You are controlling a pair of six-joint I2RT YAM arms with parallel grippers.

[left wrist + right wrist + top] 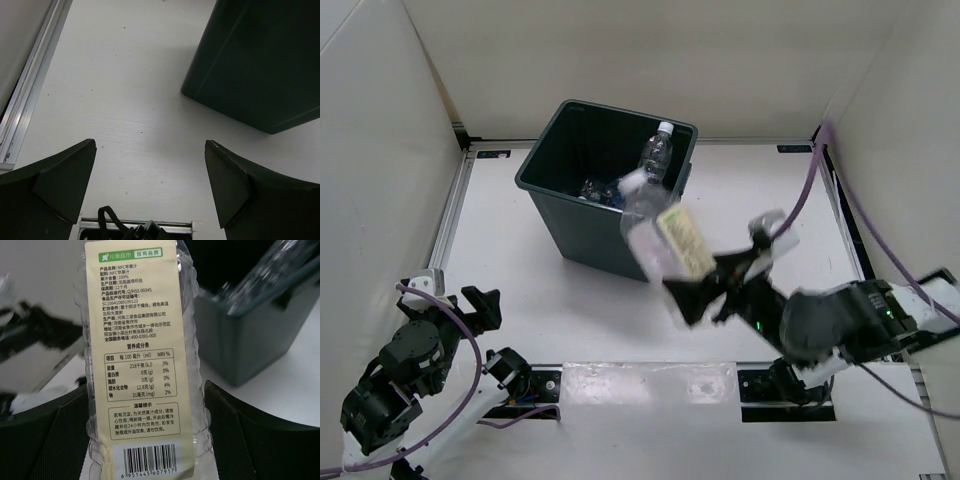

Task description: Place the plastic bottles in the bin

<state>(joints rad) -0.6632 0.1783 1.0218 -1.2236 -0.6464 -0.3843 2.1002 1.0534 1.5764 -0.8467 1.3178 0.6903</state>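
Bottles are seen in the bin (555, 215), upper centre; a labelled bottle (665, 235) is pinched by the right fingers (250, 440) beside it; left fingers (60, 185) are spread.

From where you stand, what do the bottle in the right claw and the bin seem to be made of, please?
Held bottle: thin clear glossy plastic; the background shows through its crinkled wall. Its label: matte cream paper or film. Bin: apparently rigid dark plastic, smooth with a dull sheen.
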